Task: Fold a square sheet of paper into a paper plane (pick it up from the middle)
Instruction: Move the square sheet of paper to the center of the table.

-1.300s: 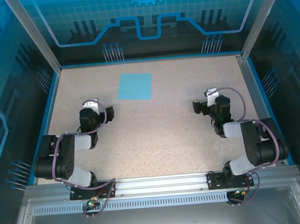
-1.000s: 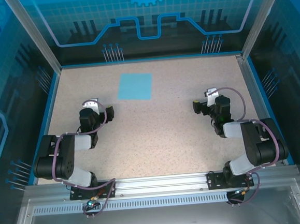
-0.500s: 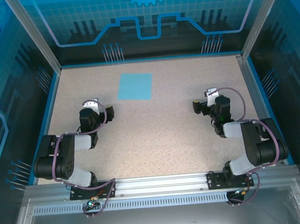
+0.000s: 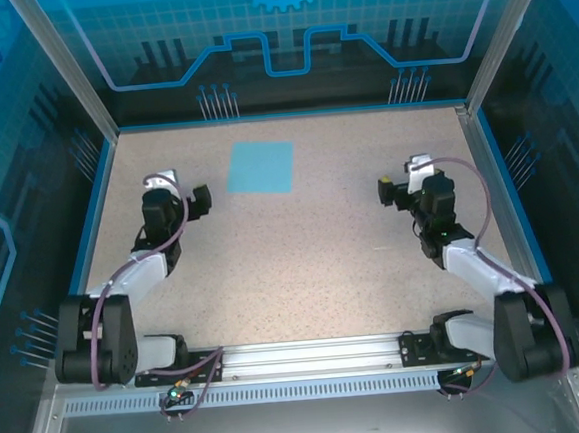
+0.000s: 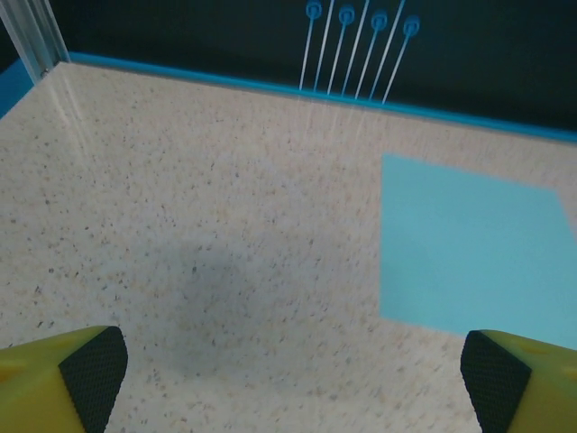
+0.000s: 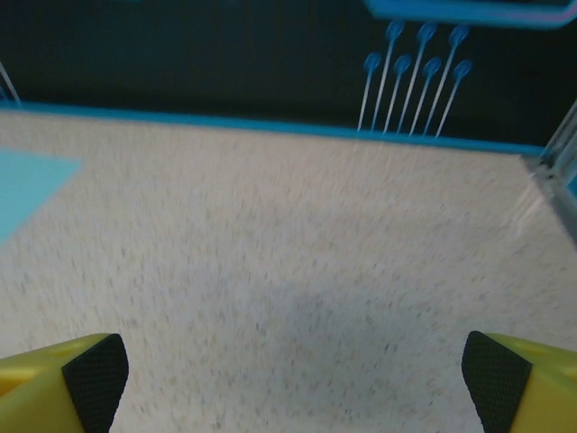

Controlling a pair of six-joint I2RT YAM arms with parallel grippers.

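Speckled table [image 5: 180, 180], square sheet [image 5: 464, 248] ahead-right of left tool [image 5: 290, 383]

We hold both arms reached forward, well apart; our left claw [image 4: 172, 194] and right claw [image 4: 412, 183] each stand spread wide, gripping nothing.

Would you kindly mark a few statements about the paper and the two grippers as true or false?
1. The square sheet of paper lies flat and unfolded on the table. True.
2. The left gripper is clamped on the sheet. False: its jaws stand open, short of the paper and not touching it.
3. The right gripper is open and holds nothing. True.
4. The sheet lies nearer the right gripper. False: it lies toward the far edge of the table, closer to the left gripper.
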